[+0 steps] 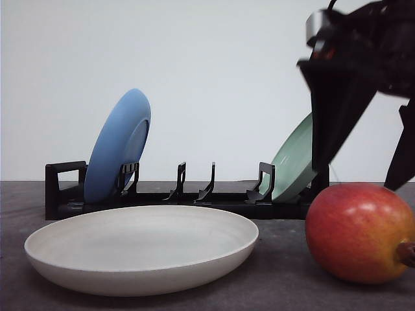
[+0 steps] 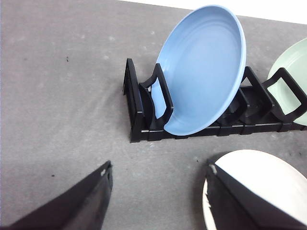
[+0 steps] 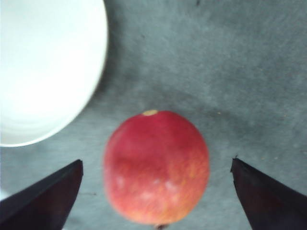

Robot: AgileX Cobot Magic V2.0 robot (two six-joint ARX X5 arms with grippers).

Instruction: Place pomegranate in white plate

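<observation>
The pomegranate [image 1: 360,232], red shading to orange-yellow, rests on the dark table at the front right, its brown crown nub pointing right. Just left of it lies the wide white plate [image 1: 141,247], with nothing in it. My right gripper [image 1: 366,173] hangs open directly above the fruit, one dark finger on each side. In the right wrist view the pomegranate [image 3: 157,166] sits between the spread fingers [image 3: 45,197], apart from both, with the white plate [image 3: 45,67] beside it. My left gripper [image 2: 158,191] is open over bare table near the white plate's rim [image 2: 261,179].
A black dish rack [image 1: 178,194] stands behind the white plate, holding a blue plate [image 1: 118,146] at its left end and a pale green plate [image 1: 295,159] at its right end, both leaning on edge. The green plate sits close behind my right gripper.
</observation>
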